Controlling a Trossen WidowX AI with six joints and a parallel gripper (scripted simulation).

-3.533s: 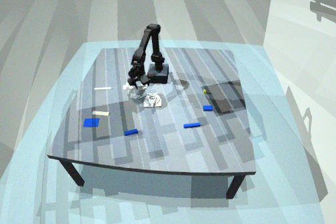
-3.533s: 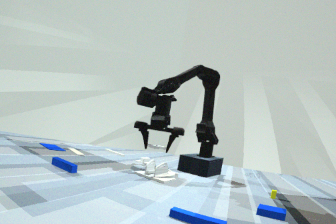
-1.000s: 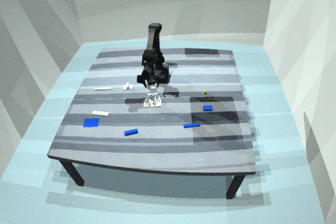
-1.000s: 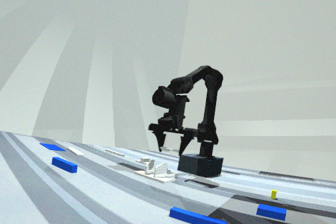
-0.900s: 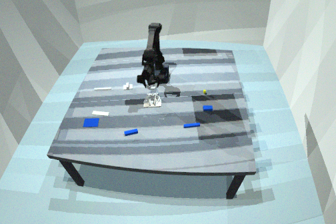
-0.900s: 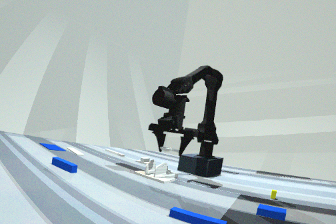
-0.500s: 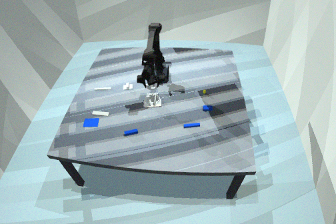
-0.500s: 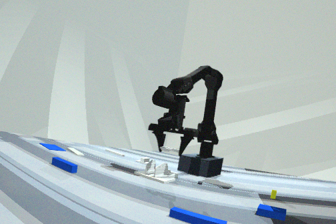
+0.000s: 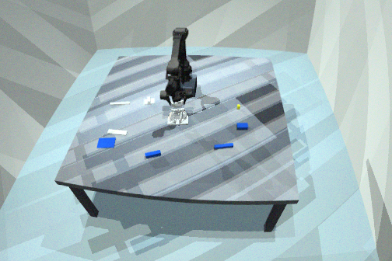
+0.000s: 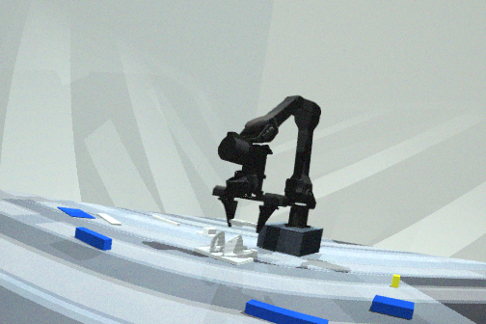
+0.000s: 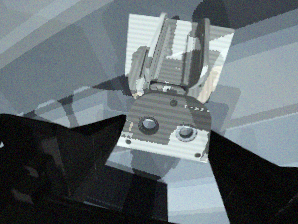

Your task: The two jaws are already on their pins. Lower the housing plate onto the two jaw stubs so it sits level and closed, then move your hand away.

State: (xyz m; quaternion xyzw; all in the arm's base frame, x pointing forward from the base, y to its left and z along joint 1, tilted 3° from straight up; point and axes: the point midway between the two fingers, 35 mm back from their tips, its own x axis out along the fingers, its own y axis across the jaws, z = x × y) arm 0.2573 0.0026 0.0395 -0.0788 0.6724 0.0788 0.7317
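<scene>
The white base plate (image 9: 183, 123) (image 10: 236, 260) (image 11: 137, 37) lies on the table with the two upright jaws standing on it, one jaw (image 10: 218, 242) (image 11: 157, 55) beside the other jaw (image 10: 234, 246) (image 11: 202, 55). My gripper (image 9: 177, 103) (image 10: 245, 228) (image 11: 164, 126) is shut on the housing plate (image 10: 242, 222) (image 11: 167, 132), a thin pale plate with two round holes and a rounded front edge. It is held above the table, roughly level, on the robot-base side of the jaws. In the wrist view its front edge overlaps the jaws' near ends. The stubs cannot be made out clearly.
A small white part (image 9: 148, 100) (image 10: 209, 231) and white bars (image 9: 117, 132) (image 9: 120, 103) lie to the left in the top view. A blue square (image 9: 106, 143), blue blocks (image 9: 152, 154) (image 9: 223, 146) (image 9: 242, 126) and a yellow peg (image 9: 238, 106) (image 10: 395, 281) lie farther out.
</scene>
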